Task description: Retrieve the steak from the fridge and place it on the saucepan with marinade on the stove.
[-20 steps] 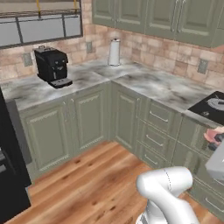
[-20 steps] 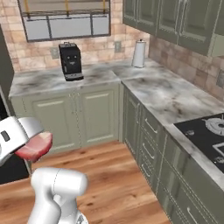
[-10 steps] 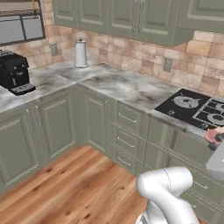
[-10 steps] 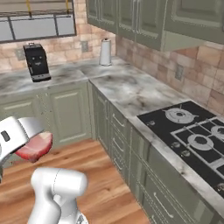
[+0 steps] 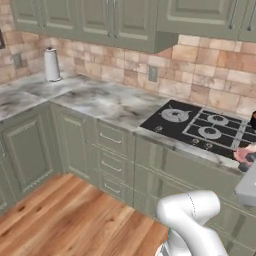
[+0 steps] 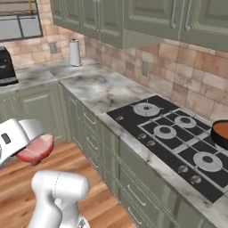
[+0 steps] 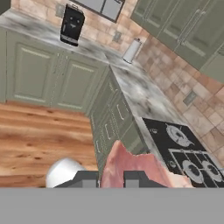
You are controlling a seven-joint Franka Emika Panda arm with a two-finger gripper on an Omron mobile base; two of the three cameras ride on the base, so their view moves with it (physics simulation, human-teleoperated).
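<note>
From the left base view my gripper [image 5: 246, 159] pinches the steak [image 5: 242, 154] off the stove's [image 5: 200, 127] near right; from the right, the saucepan with marinade [image 6: 220, 132] waits far right; my hand view shows fingers [image 7: 133, 178] clamped on meat for carrying.

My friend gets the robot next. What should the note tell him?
Gripper: shut on the steak, carried low in front of the base, above the wood floor.
Stove: on the counter ahead. Saucepan with marinade: on the stove's far right burner, at the edge of the right base view.
Done: steak is out of the fridge and in hand.
Left: reach over the stove and set the steak in the saucepan, then let go.
</note>
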